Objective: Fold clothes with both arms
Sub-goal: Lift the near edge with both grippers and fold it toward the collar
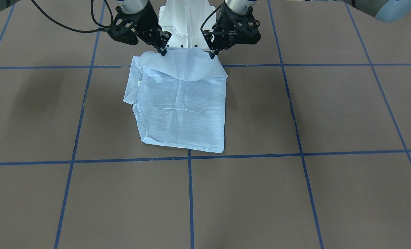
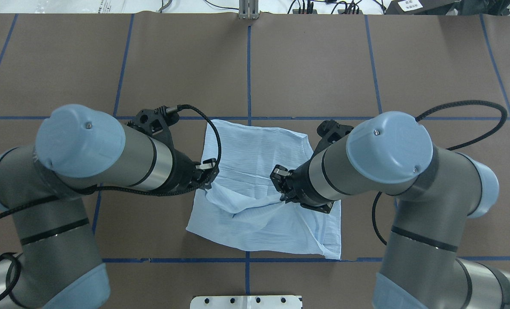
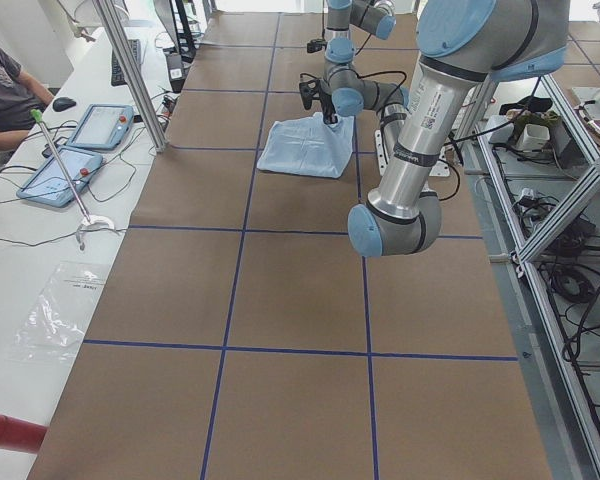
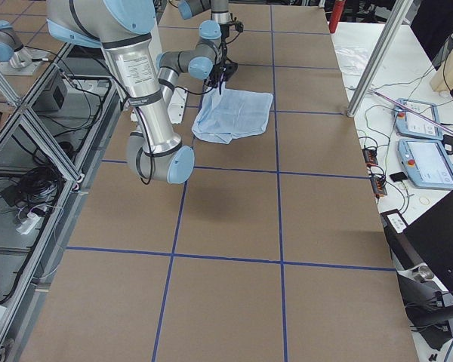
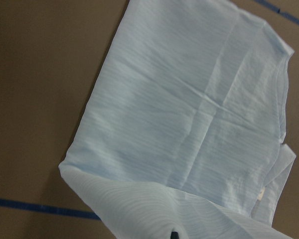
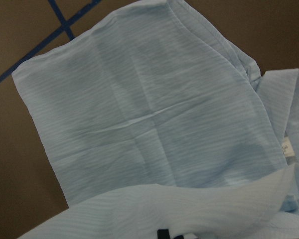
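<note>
A pale-blue shirt [image 1: 181,110] with fine, faint stripes covers part of a dull brown table [image 1: 295,200] gridded with dark-blue lines [image 1: 190,193]. The left arm [image 2: 66,171] and right arm [image 2: 409,171] are grey and silver with light-blue caps. The left gripper [image 2: 209,169], right gripper [image 2: 280,180] and cables [image 2: 214,128] are black, and the base [image 1: 184,24] is white. The shirt's small tag [image 6: 287,149] appears white.
</note>
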